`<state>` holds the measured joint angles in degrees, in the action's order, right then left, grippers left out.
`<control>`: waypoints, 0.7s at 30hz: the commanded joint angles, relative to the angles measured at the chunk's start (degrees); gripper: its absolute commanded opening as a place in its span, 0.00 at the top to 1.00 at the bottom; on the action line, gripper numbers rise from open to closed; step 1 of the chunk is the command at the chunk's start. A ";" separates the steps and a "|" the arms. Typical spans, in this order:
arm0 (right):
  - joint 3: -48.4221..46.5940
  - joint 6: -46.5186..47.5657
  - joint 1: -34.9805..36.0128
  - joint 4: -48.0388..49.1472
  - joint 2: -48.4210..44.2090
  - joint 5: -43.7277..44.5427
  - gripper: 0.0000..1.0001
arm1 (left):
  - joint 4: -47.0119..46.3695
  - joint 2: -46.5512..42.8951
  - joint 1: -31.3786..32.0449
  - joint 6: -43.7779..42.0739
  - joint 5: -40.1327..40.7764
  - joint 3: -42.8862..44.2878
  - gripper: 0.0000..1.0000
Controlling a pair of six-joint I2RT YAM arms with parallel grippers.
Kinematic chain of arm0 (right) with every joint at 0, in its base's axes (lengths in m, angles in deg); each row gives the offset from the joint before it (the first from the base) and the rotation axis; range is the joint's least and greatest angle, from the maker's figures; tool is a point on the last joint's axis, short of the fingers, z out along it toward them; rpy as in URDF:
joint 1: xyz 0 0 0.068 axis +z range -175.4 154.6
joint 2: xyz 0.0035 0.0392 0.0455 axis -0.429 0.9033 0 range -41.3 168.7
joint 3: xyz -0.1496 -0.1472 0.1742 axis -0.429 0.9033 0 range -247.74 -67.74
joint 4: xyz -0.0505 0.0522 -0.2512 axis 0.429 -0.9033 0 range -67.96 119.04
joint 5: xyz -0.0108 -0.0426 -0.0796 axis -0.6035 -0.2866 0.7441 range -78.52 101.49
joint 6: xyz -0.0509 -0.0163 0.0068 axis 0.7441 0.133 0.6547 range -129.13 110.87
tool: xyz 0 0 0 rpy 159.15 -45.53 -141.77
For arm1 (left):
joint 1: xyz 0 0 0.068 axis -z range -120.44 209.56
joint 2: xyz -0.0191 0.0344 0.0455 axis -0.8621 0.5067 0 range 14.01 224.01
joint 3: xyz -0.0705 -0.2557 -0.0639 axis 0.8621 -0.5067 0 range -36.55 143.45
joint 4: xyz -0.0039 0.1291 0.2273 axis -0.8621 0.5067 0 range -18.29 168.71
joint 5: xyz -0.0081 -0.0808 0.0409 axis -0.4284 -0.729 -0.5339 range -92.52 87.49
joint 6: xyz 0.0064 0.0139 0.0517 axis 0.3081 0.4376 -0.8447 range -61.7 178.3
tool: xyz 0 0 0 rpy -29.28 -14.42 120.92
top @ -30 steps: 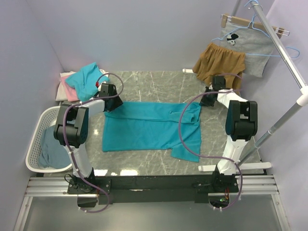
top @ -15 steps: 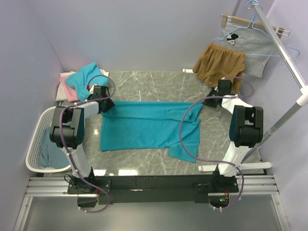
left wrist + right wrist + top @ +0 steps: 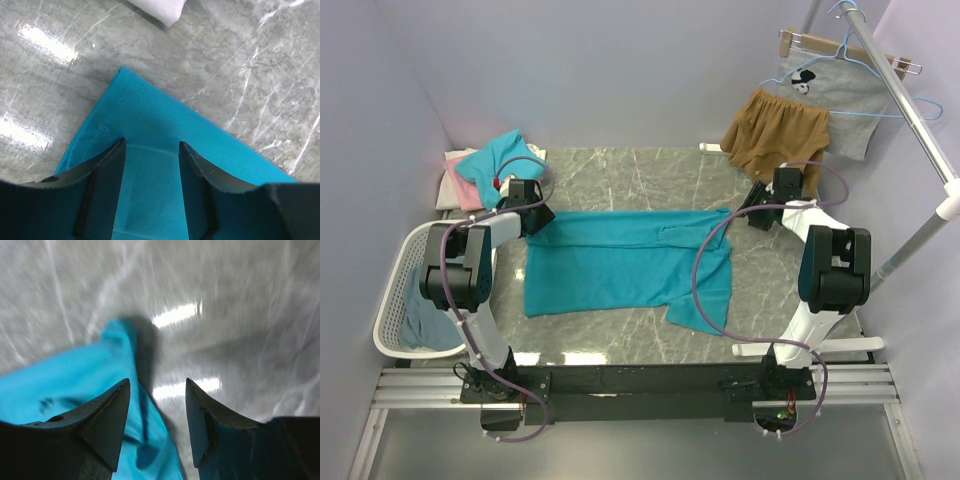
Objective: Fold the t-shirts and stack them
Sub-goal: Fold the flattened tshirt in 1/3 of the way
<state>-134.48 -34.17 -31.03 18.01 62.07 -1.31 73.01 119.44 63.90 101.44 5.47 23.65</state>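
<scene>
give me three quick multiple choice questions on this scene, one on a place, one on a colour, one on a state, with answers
1. Where does the white plastic laundry basket stand?
A) on the left end of the grey marble table
B) in the middle of the table
C) at the table's right edge

2. What colour is the short-sleeved t-shirt spread on the table?
A) pink
B) teal
C) white

3. How do the left hand's fingers stand?
A) pressed tight together
B) apart, over a corner of the shirt
C) out of every view

Answers:
1 A: the top view shows it on the table's left end.
2 B: the cloth is teal in every view.
3 B: the left wrist view shows teal cloth in the gap between the fingers.
</scene>
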 commanded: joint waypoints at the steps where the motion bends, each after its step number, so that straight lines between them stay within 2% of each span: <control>1: 2.05 3.15 2.55 -7.68 -3.00 -1.70 0.45 | 2.30 -1.54 0.23 -0.42 -1.04 -0.61 0.47; 8: 5.22 4.47 4.40 -9.36 -3.27 -2.58 0.49 | 3.00 -2.42 0.32 -0.59 -1.13 -0.26 0.47; 10: 4.43 5.34 5.36 -11.55 -1.95 0.21 0.51 | 3.18 -2.77 0.32 -0.60 -0.96 -0.35 0.47; 13: 3.20 5.96 6.94 -14.36 -0.19 4.34 0.63 | 3.88 -3.21 0.41 -0.77 -0.52 -0.18 0.46; 14: 2.67 6.05 7.99 -15.16 0.51 5.49 0.75 | 3.97 -3.21 0.32 -0.86 -0.34 -0.09 0.46; 16: 2.23 6.49 9.23 -17.87 0.86 7.16 0.76 | 4.67 -3.56 0.41 -0.95 0.01 0.00 0.46; 17: 2.40 6.41 10.80 -18.24 0.69 9.52 0.87 | 4.85 -3.65 0.41 -0.95 0.10 0.00 0.46; 19: 2.84 5.79 11.78 -18.50 0.69 11.30 0.94 | 5.11 -3.74 0.32 -0.95 0.54 0.09 0.46; 20: 3.28 5.62 12.22 -18.42 0.95 12.17 1.00 | 5.20 -3.74 0.41 -0.95 0.54 0.09 0.46; 21: 3.46 5.18 12.57 -18.68 0.87 13.57 1.00 | 5.29 -3.65 0.32 -0.95 0.88 0.09 0.46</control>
<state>-130.87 -28.77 -20.45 3.70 62.14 5.77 76.68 118.08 64.03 101.20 5.04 23.65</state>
